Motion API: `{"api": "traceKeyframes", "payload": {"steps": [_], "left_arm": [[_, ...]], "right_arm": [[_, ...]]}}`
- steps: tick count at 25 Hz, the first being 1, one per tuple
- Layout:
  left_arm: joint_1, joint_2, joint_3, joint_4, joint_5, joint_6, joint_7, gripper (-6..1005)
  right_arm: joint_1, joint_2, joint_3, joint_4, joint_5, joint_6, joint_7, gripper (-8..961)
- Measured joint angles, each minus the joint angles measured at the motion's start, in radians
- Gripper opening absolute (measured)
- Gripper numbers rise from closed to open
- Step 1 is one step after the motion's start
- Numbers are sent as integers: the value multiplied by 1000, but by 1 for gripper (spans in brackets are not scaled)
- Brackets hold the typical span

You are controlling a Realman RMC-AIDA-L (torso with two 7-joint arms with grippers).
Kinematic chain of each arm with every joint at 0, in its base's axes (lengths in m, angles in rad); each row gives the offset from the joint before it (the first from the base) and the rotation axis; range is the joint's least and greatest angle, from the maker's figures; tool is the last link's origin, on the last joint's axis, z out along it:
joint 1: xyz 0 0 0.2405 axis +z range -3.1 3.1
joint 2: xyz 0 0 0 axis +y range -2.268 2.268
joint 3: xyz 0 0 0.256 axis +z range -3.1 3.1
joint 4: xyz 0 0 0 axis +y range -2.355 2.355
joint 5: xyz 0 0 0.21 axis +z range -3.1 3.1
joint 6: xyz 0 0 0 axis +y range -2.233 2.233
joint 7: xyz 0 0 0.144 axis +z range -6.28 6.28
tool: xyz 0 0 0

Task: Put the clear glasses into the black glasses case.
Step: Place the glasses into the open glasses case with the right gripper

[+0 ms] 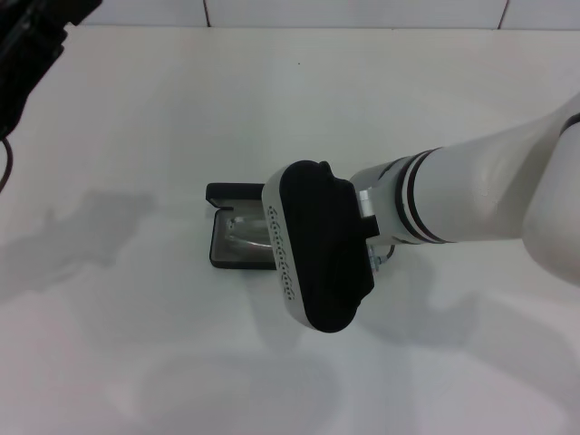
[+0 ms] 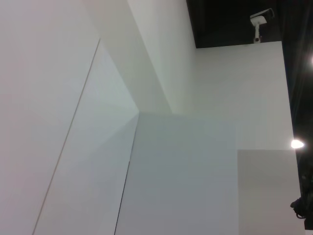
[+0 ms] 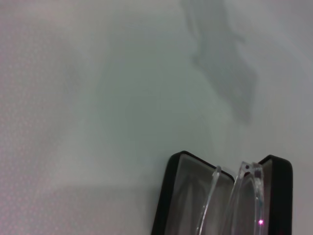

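Observation:
The black glasses case (image 1: pixel 220 245) lies open on the white table (image 1: pixel 136 344), its lid (image 1: pixel 231 192) toward the far side. The clear glasses (image 1: pixel 246 232) show faintly over its grey lining. In the right wrist view the case (image 3: pixel 172 196) fills the lower corner, and the glasses (image 3: pixel 243 198) stand across its opening, one thin arm over the lining. I cannot tell whether they rest in the case or are held. My right arm reaches in from the right, and its black wrist housing (image 1: pixel 317 258) covers the case's right half and hides the gripper.
My left arm (image 1: pixel 27 41) is parked at the table's far left corner. Its wrist camera faces white walls and a dark ceiling. A tiled wall edge (image 1: pixel 362 25) bounds the table at the back.

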Motion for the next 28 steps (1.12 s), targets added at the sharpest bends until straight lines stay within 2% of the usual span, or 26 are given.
{"api": "traceKeyframes", "payload": {"steps": [15, 28], "left_arm": [[7, -9, 0, 0, 10, 2, 13, 108], [6, -10, 0, -11, 11, 4, 15, 111]], "right_arm": [[27, 0, -36, 68, -1, 44, 4, 124], [17, 0, -40, 87, -18, 105, 2, 124]]}}
